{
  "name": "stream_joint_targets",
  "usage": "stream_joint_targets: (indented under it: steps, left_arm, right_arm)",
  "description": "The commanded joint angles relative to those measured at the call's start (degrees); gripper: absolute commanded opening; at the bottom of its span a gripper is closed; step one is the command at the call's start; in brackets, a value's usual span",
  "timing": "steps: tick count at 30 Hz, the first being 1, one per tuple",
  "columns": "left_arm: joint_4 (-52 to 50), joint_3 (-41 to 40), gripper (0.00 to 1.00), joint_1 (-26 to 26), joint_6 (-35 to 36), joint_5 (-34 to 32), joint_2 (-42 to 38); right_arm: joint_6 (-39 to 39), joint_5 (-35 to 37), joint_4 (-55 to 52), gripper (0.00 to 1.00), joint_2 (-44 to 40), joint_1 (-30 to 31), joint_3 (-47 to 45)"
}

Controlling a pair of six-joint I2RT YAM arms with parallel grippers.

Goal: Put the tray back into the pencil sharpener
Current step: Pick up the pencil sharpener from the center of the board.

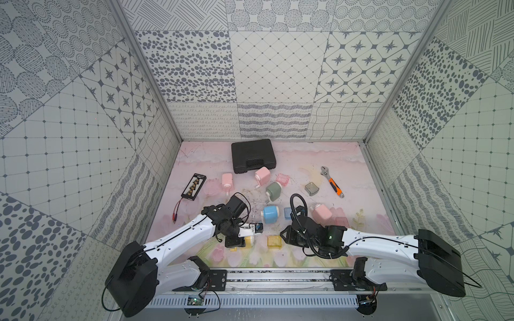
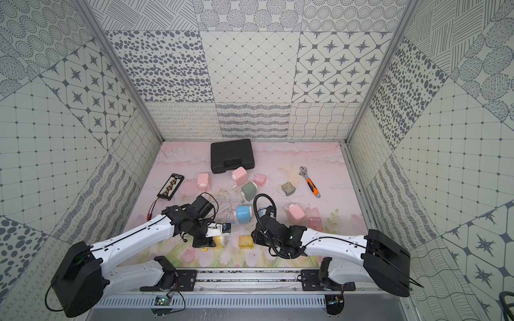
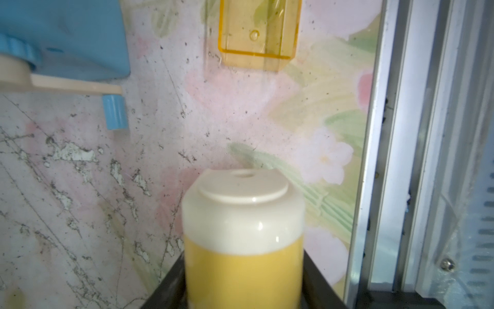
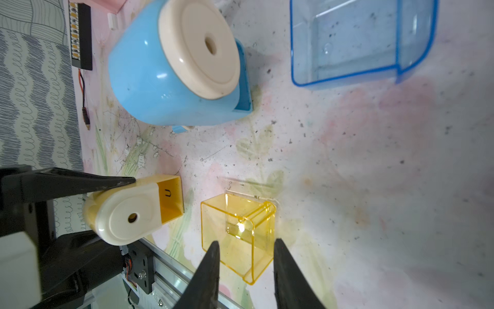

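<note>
Yellow tray (image 1: 274, 241) is lying on the desk (image 1: 303, 161) near its front edge in both top views, just beside the yellow sharpener (image 1: 249, 240) and between the two arms. The right hand (image 1: 287, 236) is sitting nearer it than the left hand (image 1: 236, 242), which is covering the sharpener. From the left wrist, the left hand's jaws are pressing on the sharpener's yellow body from both sides, with the tray lying ahead, apart from it. From the right wrist comes the deciding relation: the right hand's jaws are standing spread over the tray's near end — not pinching it yet, as far as I can judge — while the sharpener's empty slot (image 4: 169, 200) is facing the tray across a small gap. So I am judging that the tray is needing only a short slide toward that opening.
</note>
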Motion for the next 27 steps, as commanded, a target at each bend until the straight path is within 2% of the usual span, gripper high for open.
stream_joint_targets:
  steps: [1, 6, 12, 20, 27]
  left_arm:
    - [8.18, -2.76, 0.33, -3.54, -1.64, 1.10, -2.08]
    - [12.04, -4.20, 0.33, -7.10, -3.48, 1.22, -3.07]
    - [13.27, -1.52, 0.33, -9.81, -5.67, -1.09, 2.31]
    - [16.61, -0.02, 0.32, -10.33, -6.87, 0.11, 6.88]
    - [16.54, 1.10, 0.30, -10.68, -8.07, -1.83, 8.06]
  right_arm:
    - [-0.70, -2.77, 1.78, 0.34, -0.71, -1.05, -1.97]
    - [0.31, -5.49, 5.66, 0.32, 0.51, -1.91, -3.56]
    - [0.83, -7.81, 10.11, 0.29, 3.64, -1.89, -3.72]
    - [-0.77, -10.20, 10.81, 0.28, 5.77, -1.94, -2.20]
    - [-1.54, -12.25, 13.67, 0.28, 8.33, -1.81, -0.83]
